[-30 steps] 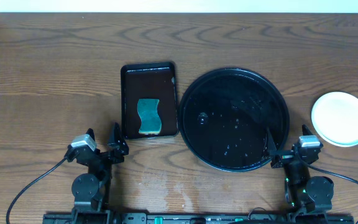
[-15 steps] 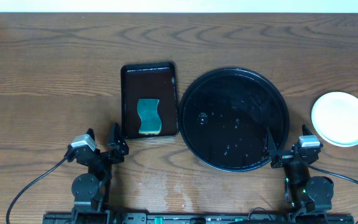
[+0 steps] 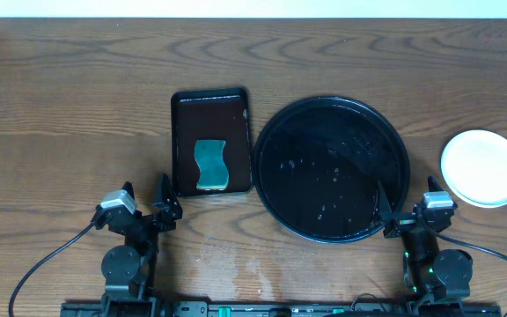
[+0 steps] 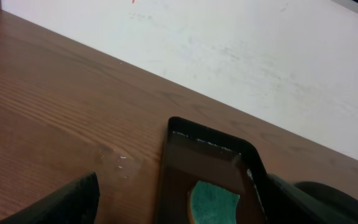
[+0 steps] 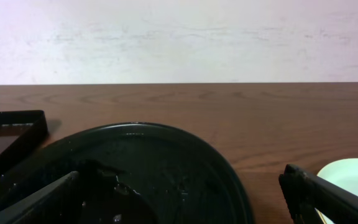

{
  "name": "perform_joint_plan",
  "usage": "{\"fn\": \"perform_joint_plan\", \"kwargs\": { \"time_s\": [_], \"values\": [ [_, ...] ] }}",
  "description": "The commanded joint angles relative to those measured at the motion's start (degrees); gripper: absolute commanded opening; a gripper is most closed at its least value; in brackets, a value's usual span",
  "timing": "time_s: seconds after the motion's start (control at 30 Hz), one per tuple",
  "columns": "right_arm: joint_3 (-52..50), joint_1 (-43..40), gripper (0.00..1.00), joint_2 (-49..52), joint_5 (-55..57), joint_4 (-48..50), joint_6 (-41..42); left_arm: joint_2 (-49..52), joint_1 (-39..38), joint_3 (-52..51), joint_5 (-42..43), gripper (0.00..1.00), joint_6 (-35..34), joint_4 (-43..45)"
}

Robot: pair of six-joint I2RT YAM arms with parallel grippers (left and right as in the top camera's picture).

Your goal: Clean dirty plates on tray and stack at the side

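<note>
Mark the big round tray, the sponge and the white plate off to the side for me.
round tray [image 3: 302, 189], overhead view, bare floor left of its centre.
sponge [image 3: 209, 165], overhead view, middle of its top face.
white plate [image 3: 483, 167], overhead view, centre of its top face.

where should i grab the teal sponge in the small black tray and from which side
Probably from straight above, pinching across the sponge at its narrow waist, with contact on each long side. It lies flat inside the rectangular tray, whose raised rim blocks a sideways approach, and the waist is its narrowest span.
</note>
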Motion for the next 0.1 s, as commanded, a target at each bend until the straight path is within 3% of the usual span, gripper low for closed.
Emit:
{"fn": "perform_joint_plan", "kwargs": {
  "time_s": [0.0,0.07],
  "values": [
    [-0.09,0.24,0.99,-0.31,0.15,-0.20,-0.61,-0.28,0.24,-0.63,-0.68,0.84,0.17,-2.86],
    [-0.09,0.24,0.99,-0.31,0.15,-0.22,-0.61,-0.28,0.24,-0.63,-0.68,0.84,0.17,-2.86]
  ]
}}
